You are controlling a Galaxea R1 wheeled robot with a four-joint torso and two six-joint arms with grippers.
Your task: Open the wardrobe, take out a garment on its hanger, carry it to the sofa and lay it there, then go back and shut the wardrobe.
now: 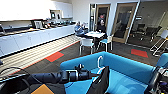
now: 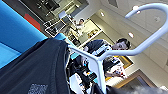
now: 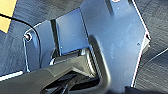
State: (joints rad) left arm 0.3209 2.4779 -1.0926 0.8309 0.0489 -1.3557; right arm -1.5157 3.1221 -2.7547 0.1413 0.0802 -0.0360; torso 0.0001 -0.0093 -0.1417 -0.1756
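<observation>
Garment [image 1: 101,83], limp black fabric, hangs from the stiff white hanger [image 1: 99,62] over the sofa [image 1: 125,67]; left tool [image 1: 86,74] seemingly grips the hanger; right tool's state is unclear.

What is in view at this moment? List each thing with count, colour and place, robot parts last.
sofa: one, bright blue, in the foreground of the head view
garment: one, black, hanging from the hanger over the sofa seat
hanger: one, white, hook up, above the garment
table: one, white, in the middle of the room behind the sofa
chairs: at least two, white, at the near side of the table
people: at least two, seated at the far side of the table
counter: one long run, white cabinets, along the wall on the left of the head view
red floor patches: two, on the dark floor
left arm: one, black, reaching to the hanger; tool closed on it
</observation>
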